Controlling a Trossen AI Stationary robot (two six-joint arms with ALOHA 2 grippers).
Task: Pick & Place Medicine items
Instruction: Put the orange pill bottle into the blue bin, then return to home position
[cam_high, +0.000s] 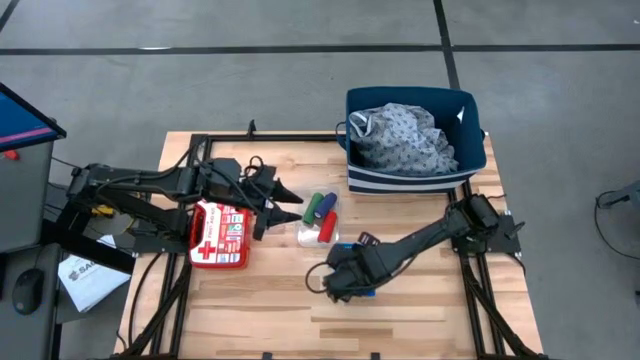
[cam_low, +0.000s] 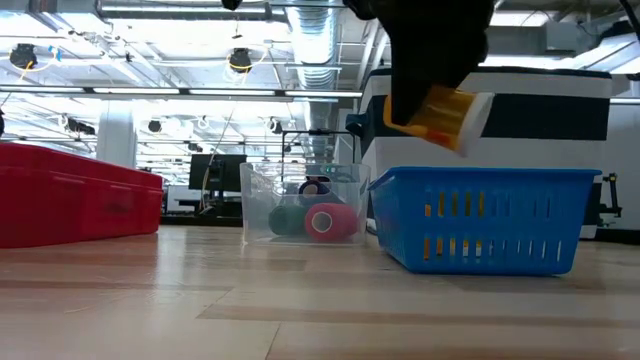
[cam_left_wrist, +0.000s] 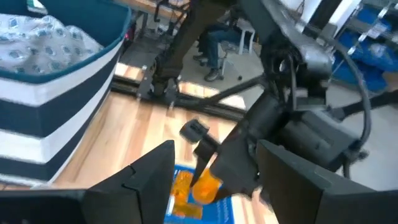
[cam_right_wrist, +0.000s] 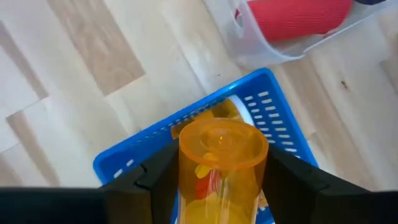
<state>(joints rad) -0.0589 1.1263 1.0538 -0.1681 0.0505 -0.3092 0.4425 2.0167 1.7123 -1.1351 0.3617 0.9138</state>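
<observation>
Orange pill bottle (cam_right_wrist: 222, 163) held in right gripper (cam_right_wrist: 214, 171) jaws, just above blue basket (cam_low: 484, 222) on counter (cam_high: 400, 310) — clear tray (cam_low: 300, 205) w/ red, green, blue tubes nearby. Left gripper (cam_high: 283, 205) jaws wide, empty, by first-aid case (cam_high: 220, 236).

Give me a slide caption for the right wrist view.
Right gripper holds an orange pill bottle above the blue basket, beside a clear bin.

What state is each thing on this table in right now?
Pill bottle: gripped by the right gripper, above the blue basket.
Blue basket: upright, bottles inside.
Clear tray: holding colored tubes.
First-aid case: closed.
Left gripper: jaws open, empty.
</observation>
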